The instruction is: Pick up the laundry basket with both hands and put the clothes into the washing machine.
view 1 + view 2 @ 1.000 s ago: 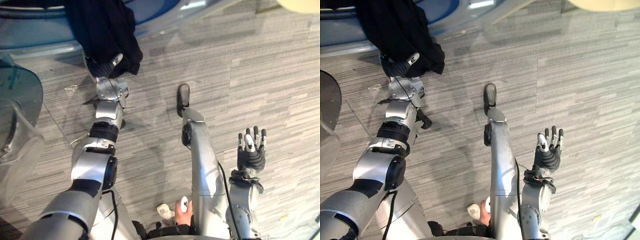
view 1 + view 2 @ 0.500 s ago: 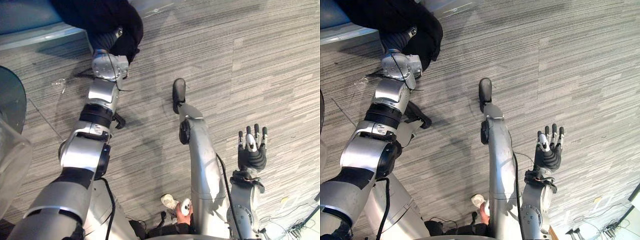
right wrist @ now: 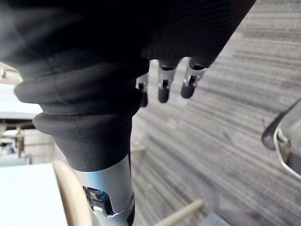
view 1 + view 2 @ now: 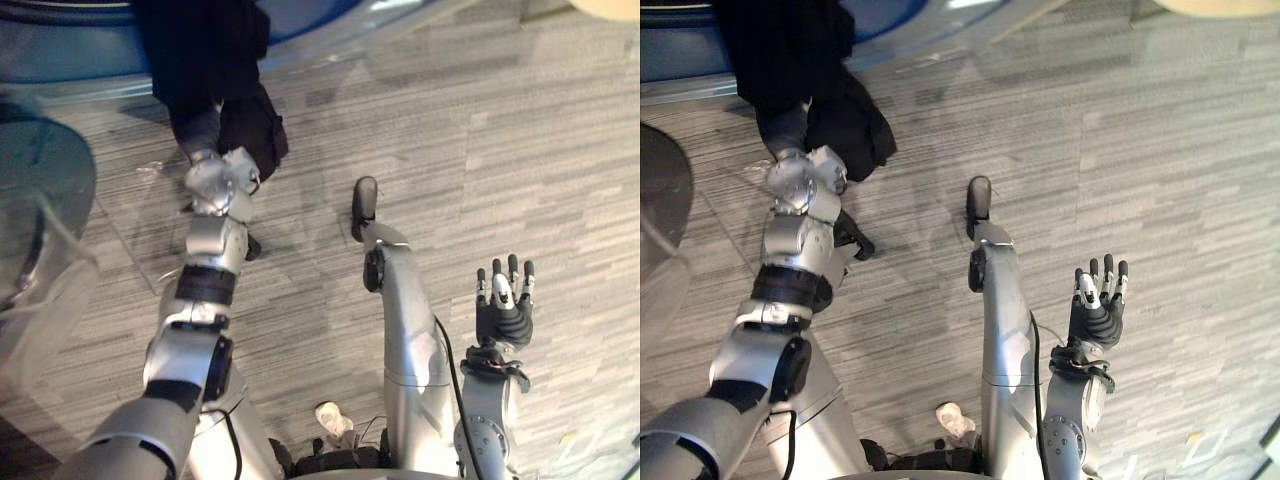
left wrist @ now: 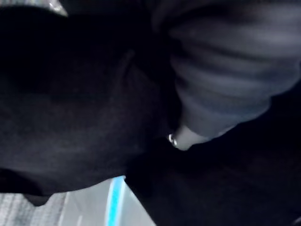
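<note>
Clothes (image 4: 205, 60), a dark bundle, hang at 11 o'clock against the washing machine (image 4: 70, 55) with the left hand (image 4: 198, 128) buried in them, and its grip cannot be told; a loose hold could drop them on the floor (image 4: 450, 150). The right hand (image 4: 503, 310) is flat and released at 4 o'clock. The left wrist view shows cloth pressed round the hand's cover, while the eye views show a fold dangling outside the machine.

Black garment (image 4: 205, 60) matt cloth; floor (image 4: 560, 150) matt, streaked
</note>
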### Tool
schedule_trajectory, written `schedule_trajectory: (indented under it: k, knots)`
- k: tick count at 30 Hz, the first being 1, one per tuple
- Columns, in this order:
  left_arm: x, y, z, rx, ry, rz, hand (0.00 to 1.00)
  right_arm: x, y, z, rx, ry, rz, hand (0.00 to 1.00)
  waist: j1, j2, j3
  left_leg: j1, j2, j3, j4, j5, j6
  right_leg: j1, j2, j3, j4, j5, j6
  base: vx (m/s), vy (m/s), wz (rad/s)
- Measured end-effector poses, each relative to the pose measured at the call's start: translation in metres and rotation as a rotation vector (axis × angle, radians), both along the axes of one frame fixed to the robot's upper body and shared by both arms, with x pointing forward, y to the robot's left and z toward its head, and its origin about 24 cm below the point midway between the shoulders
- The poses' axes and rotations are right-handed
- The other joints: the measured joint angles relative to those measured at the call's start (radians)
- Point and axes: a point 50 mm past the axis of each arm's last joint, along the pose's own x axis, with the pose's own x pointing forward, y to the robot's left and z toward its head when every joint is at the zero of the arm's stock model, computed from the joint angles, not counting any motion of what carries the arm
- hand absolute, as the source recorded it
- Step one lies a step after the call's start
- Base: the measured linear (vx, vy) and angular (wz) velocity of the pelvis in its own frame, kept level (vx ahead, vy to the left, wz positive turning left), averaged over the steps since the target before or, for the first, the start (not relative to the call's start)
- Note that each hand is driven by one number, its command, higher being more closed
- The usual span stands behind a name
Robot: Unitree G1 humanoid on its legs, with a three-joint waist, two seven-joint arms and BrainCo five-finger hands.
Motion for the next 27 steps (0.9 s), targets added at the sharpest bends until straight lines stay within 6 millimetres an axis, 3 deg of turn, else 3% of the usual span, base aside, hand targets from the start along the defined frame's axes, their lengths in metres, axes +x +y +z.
schedule_trajectory:
  k: [2, 4, 6, 8, 10, 12, 14, 16, 18, 20, 23, 27]
  knots:
    - [-0.019, 0.008, -0.010, -0.044, -0.041, 0.024, 1.00, -0.001, -0.002, 0.001, -0.009, 0.007, -0.012, 0.00, 0.023, 0.005, -0.001, 0.041, -0.009, -0.002, -0.034, 0.015, -0.012, 0.037, -0.009, -0.009, -0.013, -0.004, -0.008, -0.03, -0.043, 0.32]
    - [-0.039, 0.016, -0.016, -0.072, -0.093, 0.054, 1.00, -0.004, -0.007, 0.002, -0.033, 0.011, -0.034, 0.00, 0.042, 0.029, -0.002, 0.082, -0.023, -0.003, -0.078, 0.036, -0.020, 0.077, -0.017, -0.021, -0.032, -0.008, -0.015, -0.02, -0.045, 0.34]
    - [-0.053, 0.030, -0.014, -0.075, -0.140, 0.098, 1.00, -0.007, -0.011, 0.002, -0.055, 0.015, -0.052, 0.00, 0.058, 0.031, -0.002, 0.128, -0.033, 0.008, -0.115, 0.047, -0.031, 0.111, -0.023, -0.020, -0.051, -0.008, -0.017, -0.01, -0.038, 0.15]
    - [-0.056, 0.041, -0.004, -0.057, -0.175, 0.109, 1.00, -0.009, -0.015, 0.003, -0.078, 0.017, -0.052, 0.00, 0.061, 0.035, -0.002, 0.159, -0.034, 0.017, -0.134, 0.052, -0.038, 0.137, -0.024, -0.021, -0.065, -0.007, -0.019, -0.01, -0.017, 0.03]
    - [-0.054, 0.038, 0.002, -0.020, -0.184, 0.064, 1.00, -0.012, -0.017, 0.003, -0.097, 0.023, -0.052, 0.00, 0.060, 0.035, -0.003, 0.177, -0.032, 0.020, -0.141, 0.052, -0.038, 0.153, -0.021, -0.022, -0.075, -0.004, -0.022, -0.01, -0.030, -0.03]
    - [-0.043, 0.033, 0.024, 0.029, -0.210, -0.032, 1.00, -0.015, -0.020, 0.000, -0.105, 0.044, -0.051, 0.00, 0.059, 0.036, -0.003, 0.187, -0.031, 0.023, -0.143, 0.053, -0.039, 0.162, -0.019, -0.021, -0.077, -0.002, -0.023, -0.01, -0.008, -0.03]
    - [-0.024, 0.026, 0.031, 0.066, -0.149, -0.129, 1.00, -0.016, -0.024, -0.002, -0.118, 0.063, -0.052, 0.00, 0.063, 0.038, -0.003, 0.196, -0.030, 0.030, -0.145, 0.055, -0.038, 0.168, -0.011, -0.019, -0.086, 0.014, -0.027, -0.03, -0.016, -0.12]
    - [-0.005, 0.029, 0.095, 0.199, -0.215, -0.127, 1.00, -0.018, -0.028, -0.003, -0.146, 0.073, -0.037, 0.00, 0.061, 0.039, -0.004, 0.198, -0.025, 0.036, -0.145, 0.059, -0.035, 0.169, -0.006, -0.016, -0.099, 0.029, -0.027, -0.05, -0.014, -0.11]
    - [0.001, 0.030, 0.133, 0.255, -0.255, -0.120, 1.00, -0.019, -0.029, -0.005, -0.157, 0.077, -0.027, 0.00, 0.047, 0.047, -0.004, 0.197, -0.025, 0.041, -0.165, 0.068, -0.027, 0.177, 0.001, -0.013, -0.146, 0.059, -0.022, -0.05, 0.008, -0.16]
    - [0.002, 0.023, 0.139, 0.275, -0.270, -0.141, 1.00, -0.023, -0.031, -0.011, -0.155, 0.108, -0.035, 0.00, 0.052, 0.048, -0.004, 0.201, -0.023, 0.054, -0.174, 0.068, -0.026, 0.176, 0.005, -0.003, -0.169, 0.075, -0.025, -0.03, 0.025, -0.16]
    - [0.007, 0.005, 0.173, 0.272, -0.313, -0.227, 1.00, -0.024, -0.035, -0.015, -0.151, 0.124, -0.034, 0.00, 0.056, 0.050, -0.003, 0.201, -0.029, 0.066, -0.174, 0.077, -0.017, 0.176, -0.002, 0.002, -0.172, 0.087, -0.015, -0.01, 0.017, 0.01]
    - [0.008, -0.012, 0.182, 0.299, -0.326, -0.316, 1.00, -0.024, -0.034, -0.016, -0.145, 0.128, -0.017, 0.00, 0.035, 0.054, -0.001, 0.203, -0.043, 0.078, -0.171, 0.082, -0.002, 0.176, -0.013, 0.010, -0.170, 0.093, -0.005, 0.00, 0.014, 0.06]
